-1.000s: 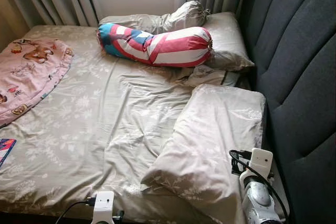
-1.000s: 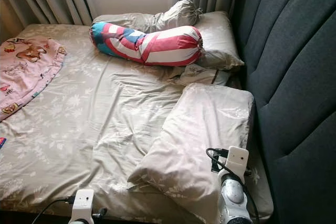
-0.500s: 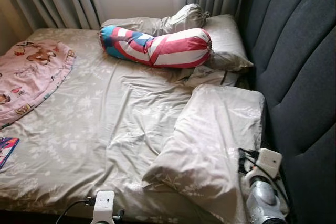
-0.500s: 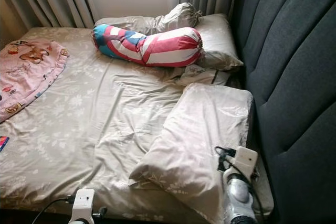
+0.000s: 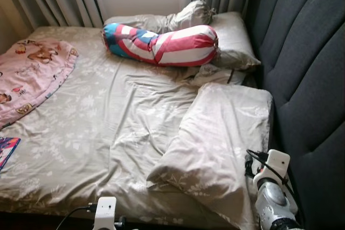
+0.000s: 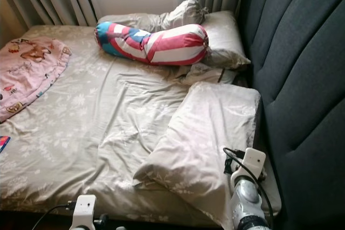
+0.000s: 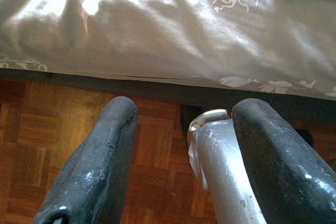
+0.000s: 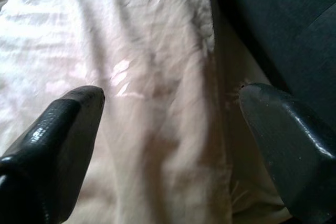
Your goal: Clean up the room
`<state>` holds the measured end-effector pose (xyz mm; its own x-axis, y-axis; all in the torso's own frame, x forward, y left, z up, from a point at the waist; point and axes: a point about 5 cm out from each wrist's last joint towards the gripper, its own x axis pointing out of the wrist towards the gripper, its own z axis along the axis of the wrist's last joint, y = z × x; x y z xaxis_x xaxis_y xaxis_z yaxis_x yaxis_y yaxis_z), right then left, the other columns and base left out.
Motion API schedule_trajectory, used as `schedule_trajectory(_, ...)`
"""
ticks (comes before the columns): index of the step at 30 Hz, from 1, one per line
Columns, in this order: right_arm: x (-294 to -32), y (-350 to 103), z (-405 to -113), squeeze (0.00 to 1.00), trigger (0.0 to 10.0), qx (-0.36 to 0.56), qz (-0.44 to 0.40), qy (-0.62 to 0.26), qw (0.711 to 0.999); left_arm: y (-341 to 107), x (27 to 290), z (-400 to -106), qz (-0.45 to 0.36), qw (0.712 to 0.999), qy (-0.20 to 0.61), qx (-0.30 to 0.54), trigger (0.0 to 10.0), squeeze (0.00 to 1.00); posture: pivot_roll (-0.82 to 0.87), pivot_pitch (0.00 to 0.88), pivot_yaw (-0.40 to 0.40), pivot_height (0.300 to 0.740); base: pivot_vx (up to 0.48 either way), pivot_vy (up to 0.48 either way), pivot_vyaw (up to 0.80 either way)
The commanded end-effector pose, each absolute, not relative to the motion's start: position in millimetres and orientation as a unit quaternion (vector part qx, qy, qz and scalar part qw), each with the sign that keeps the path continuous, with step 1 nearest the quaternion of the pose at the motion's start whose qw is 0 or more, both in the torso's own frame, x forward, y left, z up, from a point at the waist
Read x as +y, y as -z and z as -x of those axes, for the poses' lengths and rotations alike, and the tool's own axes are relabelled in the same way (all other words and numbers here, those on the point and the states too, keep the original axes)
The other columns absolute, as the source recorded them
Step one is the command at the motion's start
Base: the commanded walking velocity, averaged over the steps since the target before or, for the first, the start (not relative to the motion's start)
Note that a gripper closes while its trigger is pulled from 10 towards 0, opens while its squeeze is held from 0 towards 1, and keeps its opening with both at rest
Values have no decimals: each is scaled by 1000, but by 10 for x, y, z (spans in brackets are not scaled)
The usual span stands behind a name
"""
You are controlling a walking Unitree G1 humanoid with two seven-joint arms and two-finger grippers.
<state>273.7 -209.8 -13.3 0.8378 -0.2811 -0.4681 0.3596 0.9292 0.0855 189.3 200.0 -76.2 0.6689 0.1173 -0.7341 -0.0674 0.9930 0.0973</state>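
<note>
Your right claw [image 8: 168, 145] hangs spread wide over the near pillow [image 5: 215, 149] at 5 o'clock, its fingers [image 8: 58, 135] set either side of the fabric, so it looks placed for a grab rather than idle. Your left claw [image 7: 181, 156] is low at 6 o'clock, open and holding nothing, aimed at the wood floor [image 7: 63, 129] beside the bed [image 5: 97, 127] edge; it seems parked. The pillow lies skewed across the sheet, one corner toward the headboard [image 5: 307, 68] at 3 o'clock, so I judge it needs squaring. At 9 o'clock a pink blanket [image 5: 27, 76] sprawls off the side. At 12 o'clock the striped bolster [image 5: 161, 44] leans on two more pillows [image 5: 232, 39].
</note>
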Motion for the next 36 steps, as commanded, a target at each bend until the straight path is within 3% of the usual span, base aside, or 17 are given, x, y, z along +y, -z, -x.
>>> schedule_trajectory(1, -2035, 108, -2789, 0, 10000, 231, -88, 162, 955, 780, 2051, -1844, -37, 909, -53, 413, 10000, 0, -28, 69, 13, 675, 0, 0, 0)
schedule_trajectory(6, -2032, 53, -2849, 0, 10000, 219, -98, 165, 957, 700, 2082, -1963, -33, 923, -58, 380, 10000, 0, -30, 73, 20, 675, 0, 0, 0)
schedule_trajectory(12, -2048, 55, -2849, 0, 10000, 223, -95, 159, 957, 142, 2044, -2645, -12, 979, -47, 196, 10000, 0, -30, 75, 28, 675, 0, 0, 0)
schedule_trajectory(15, -2067, 63, -2835, 0, 10000, 223, -97, 164, 956, -32, 1986, -2802, -10, 989, -34, 146, 10000, 0, -28, 76, 30, 675, 0, 0, 0)
schedule_trajectory(21, -2086, 101, -2786, 0, 10000, 228, -96, 171, 954, -167, 1890, -2896, -12, 995, -12, 102, 10000, 0, -29, 80, 38, 675, 0, 0, 0)
schedule_trajectory(27, -2097, 118, -2758, 0, 10000, 229, -81, 173, 955, -82, 1822, -2784, -7, 995, 7, 103, 10000, 0, -32, 87, 38, 675, 0, 0, 0)
schedule_trajectory(36, -2104, 88, -2764, 0, 10000, 209, -77, 175, 959, -91, 1810, -2773, -4, 995, 13, 96, 10000, 0, -26, 94, 37, 632, 0, 0, 0)
